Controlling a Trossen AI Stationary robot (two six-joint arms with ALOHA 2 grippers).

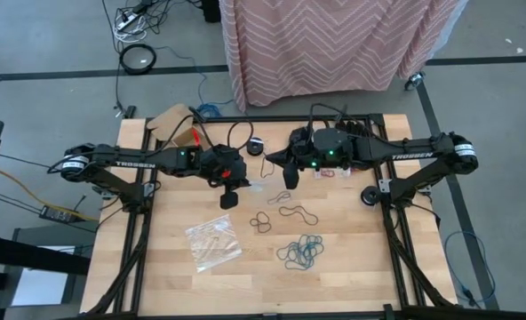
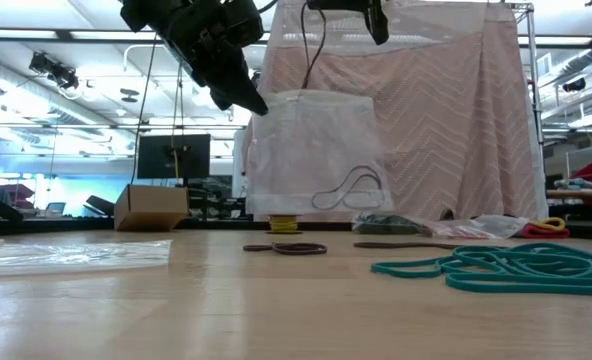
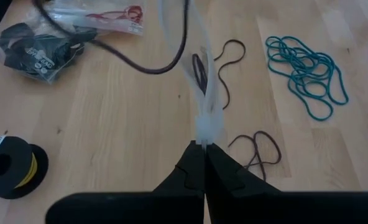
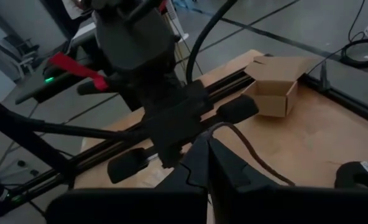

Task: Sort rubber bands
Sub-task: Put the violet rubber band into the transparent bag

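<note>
Even, bright overhead light; ceiling strip lights show in the low view. Shadows on the counter soft and faint. Low view: near counter blurred, teal rubber bands at 4 o'clock soft. Wrist views: dark foreground fingers unfocused.

A: How is the left arm sitting?
B: It is reaching in from the table's left, its left gripper raised, fingers pressing together.

A: And the right?
B: Stretching in from the right, the right gripper is pointing toward the left arm, jaws closed.
</note>
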